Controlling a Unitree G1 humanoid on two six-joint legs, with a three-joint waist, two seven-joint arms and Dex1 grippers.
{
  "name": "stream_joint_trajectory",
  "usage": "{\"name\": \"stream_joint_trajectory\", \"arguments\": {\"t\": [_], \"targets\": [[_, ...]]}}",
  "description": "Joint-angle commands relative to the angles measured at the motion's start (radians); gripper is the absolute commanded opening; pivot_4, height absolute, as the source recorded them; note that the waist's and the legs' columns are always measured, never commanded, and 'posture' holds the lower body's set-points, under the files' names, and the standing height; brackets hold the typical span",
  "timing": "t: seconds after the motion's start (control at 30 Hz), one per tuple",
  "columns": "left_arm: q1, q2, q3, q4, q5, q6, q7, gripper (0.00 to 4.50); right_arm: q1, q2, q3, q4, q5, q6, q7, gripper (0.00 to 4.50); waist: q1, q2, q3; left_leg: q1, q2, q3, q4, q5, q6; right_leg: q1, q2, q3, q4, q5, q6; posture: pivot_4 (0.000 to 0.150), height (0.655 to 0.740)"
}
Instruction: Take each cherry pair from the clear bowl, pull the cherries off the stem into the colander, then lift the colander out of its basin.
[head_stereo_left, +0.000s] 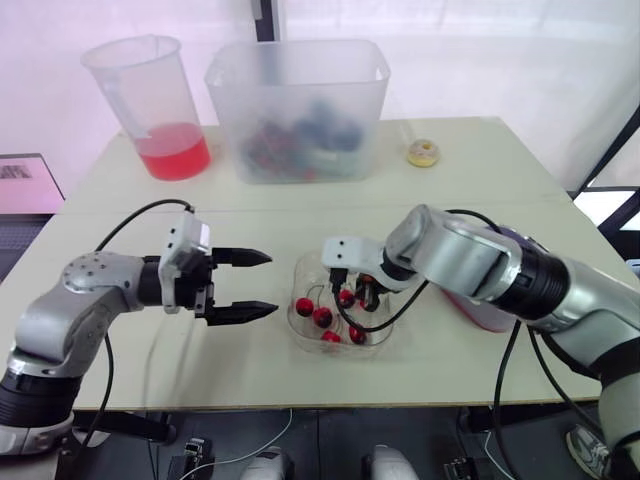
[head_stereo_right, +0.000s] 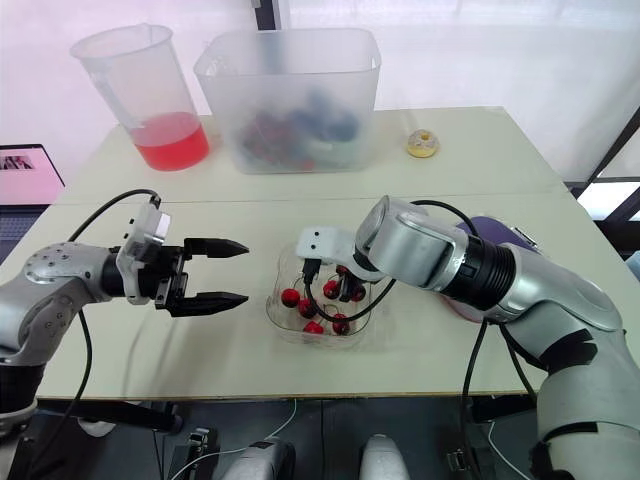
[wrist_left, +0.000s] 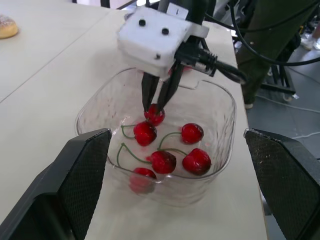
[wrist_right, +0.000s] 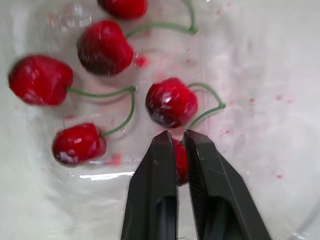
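The right gripper (wrist_right: 181, 134) reaches into the clear bowl (wrist_left: 227, 102), a thin glossy plastic tub with rounded corners on the pale matte table (head_stereo_left: 150, 350). Its slim black fingers are nearly shut beside one shiny red cherry (wrist_left: 154, 115). Other round cherries (wrist_left: 196, 161) on thin green stems (wrist_right: 105, 92) lie around it, and the left gripper (head_stereo_left: 272, 283) hovers just beside the bowl, its textured fingers spread wide.
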Motion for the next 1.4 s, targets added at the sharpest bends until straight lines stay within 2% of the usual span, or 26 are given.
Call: {"name": "stream_joint_trajectory", "arguments": {"t": [0.03, 0.13, 0.4, 0.63, 0.73, 0.87, 1.1, 1.27, 1.4], "targets": [[0.001, 0.006, 0.005, -0.017, 0.003, -0.018, -0.005, 4.5, -0.042, 0.004, -0.008, -0.016, -0.014, 0.018, 0.006, 2.61, -0.001, 0.0, 0.0, 0.0, 0.0, 0.0, 0.0, 0.0, 0.0, 0.0, 0.0, 0.0, 0.0, 0.0, 0.0, 0.15, 0.74], [0.002, 0.008, 0.008, -0.018, 0.002, -0.014, -0.008, 4.5, -0.042, 0.033, -0.015, -0.001, -0.002, 0.062, -0.002, 4.1, -0.001, 0.0, 0.0, 0.0, 0.0, 0.0, 0.0, 0.0, 0.0, 0.0, 0.0, 0.0, 0.0, 0.0, 0.0, 0.15, 0.74], [-0.001, -0.007, 0.002, -0.015, -0.001, -0.013, 0.0, 4.5, -0.05, 0.074, 0.073, 0.128, -0.037, 0.047, -0.003, 4.1, 0.0, 0.0, 0.0, 0.0, 0.0, 0.0, 0.0, 0.0, 0.0, 0.0, 0.0, 0.0, 0.0, 0.0, 0.0, 0.15, 0.74], [0.015, -0.044, -0.011, -0.039, 0.006, -0.015, 0.029, 4.5, -0.081, 0.065, 0.136, 0.16, -0.066, 0.004, 0.035, 4.1, -0.001, 0.0, 0.0, -0.001, 0.0, 0.0, 0.0, 0.0, 0.0, -0.001, 0.0, 0.0, 0.0, 0.0, 0.0, 0.15, 0.74], [0.022, -0.04, -0.007, -0.048, -0.001, -0.01, 0.033, 4.5, -0.086, 0.076, 0.136, 0.17, -0.07, 0.003, 0.045, 3.36, -0.001, 0.0, 0.0, -0.001, 0.0, 0.0, 0.0, 0.0, 0.0, -0.002, 0.0, 0.0, 0.0, 0.0, 0.0, 0.15, 0.74], [0.02, -0.034, -0.004, -0.045, -0.001, -0.011, 0.033, 4.5, -0.092, 0.08, 0.136, 0.168, -0.074, -0.001, 0.06, 1.47, -0.001, 0.0, 0.0, -0.002, 0.0, 0.0, 0.0, 0.0, -0.001, -0.002, 0.0, 0.0, 0.0, 0.0, 0.0, 0.15, 0.74], [-0.003, -0.042, -0.015, -0.015, 0.009, -0.024, 0.023, 4.5, -0.11, 0.059, 0.131, 0.127, -0.084, -0.03, 0.104, 1.47, -0.001, 0.0, 0.0, -0.004, 0.0, 0.0, 0.0, 0.001, -0.001, -0.004, 0.0, 0.0, 0.001, 0.0, 0.0, 0.15, 0.74], [-0.024, -0.06, -0.009, 0.012, 0.011, -0.046, 0.024, 4.5, -0.117, -0.025, 0.057, 0.004, -0.098, -0.155, 0.162, 1.47, 0.0, 0.0, 0.0, -0.012, -0.001, 0.0, 0.003, 0.001, -0.002, -0.016, -0.001, 0.0, 0.01, 0.0, 0.0, 0.15, 0.74], [-0.068, -0.074, 0.048, 0.018, -0.082, 0.023, 0.055, 4.5, -0.089, -0.104, -0.034, -0.066, -0.109, -0.192, 0.17, 1.47, 0.001, -0.001, 0.0, -0.013, -0.001, 0.001, 0.004, 0.002, -0.003, -0.017, -0.001, 0.0, 0.011, 0.0, 0.0, 0.15, 0.74]]}}
